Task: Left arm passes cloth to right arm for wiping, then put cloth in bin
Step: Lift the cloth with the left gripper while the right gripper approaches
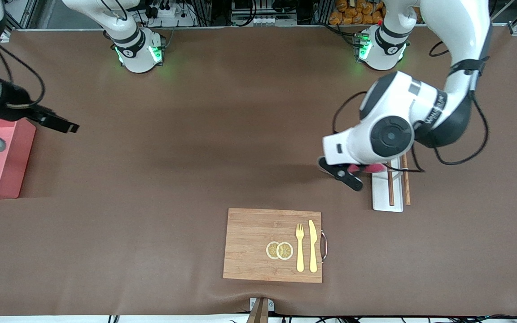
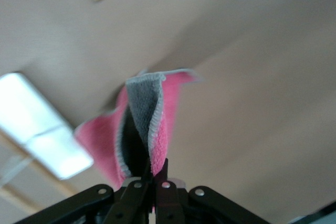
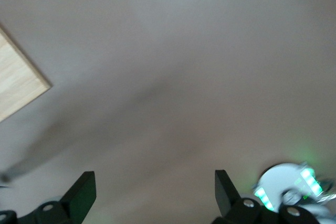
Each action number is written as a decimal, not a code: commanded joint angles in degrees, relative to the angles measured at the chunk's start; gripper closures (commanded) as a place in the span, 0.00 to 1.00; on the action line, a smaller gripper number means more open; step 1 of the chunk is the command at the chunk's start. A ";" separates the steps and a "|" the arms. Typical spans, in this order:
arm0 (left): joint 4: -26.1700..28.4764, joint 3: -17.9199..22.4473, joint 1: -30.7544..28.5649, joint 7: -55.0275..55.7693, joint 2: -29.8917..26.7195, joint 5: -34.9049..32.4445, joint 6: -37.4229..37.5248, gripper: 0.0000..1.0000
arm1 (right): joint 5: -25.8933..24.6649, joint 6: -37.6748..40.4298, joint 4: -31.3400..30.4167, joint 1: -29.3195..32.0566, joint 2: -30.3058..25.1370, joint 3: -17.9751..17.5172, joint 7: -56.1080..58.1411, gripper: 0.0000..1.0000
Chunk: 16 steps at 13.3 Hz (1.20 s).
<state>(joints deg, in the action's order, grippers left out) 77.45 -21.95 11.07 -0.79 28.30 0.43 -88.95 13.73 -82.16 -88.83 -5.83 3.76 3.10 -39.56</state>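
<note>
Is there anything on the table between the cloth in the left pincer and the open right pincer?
Nothing visible. The left pincer holds the cloth beside the chopstick tray; only bare table stretches to the right pincer by the bin.

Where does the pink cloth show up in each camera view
Front view: cloth peeks out under the left arm's wrist, beside the white chopstick tray.
Left wrist view: centre, pinched in the left gripper.
Right wrist view: not in it.
Shared landmark: wooden board.
</note>
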 commanded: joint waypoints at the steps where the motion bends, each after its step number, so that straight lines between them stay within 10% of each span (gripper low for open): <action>1: -1.33 -4.31 -0.17 10.51 -0.26 7.26 -3.83 1.00 | 9.26 2.00 0.85 0.11 1.33 0.42 -10.69 0.00; 9: -1.33 -8.90 5.18 32.15 -0.09 26.20 -25.90 1.00 | 34.67 4.38 -4.05 -0.41 11.44 0.51 -25.65 0.00; 16: -1.25 -8.99 12.04 43.76 0.18 26.46 -45.95 1.00 | 41.20 -4.83 -8.64 -8.39 11.62 0.51 -32.67 0.00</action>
<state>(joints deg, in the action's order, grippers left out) 76.50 -31.10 22.14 40.95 28.41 25.79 -131.63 52.80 -83.59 -95.84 -11.24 16.49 3.22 -68.86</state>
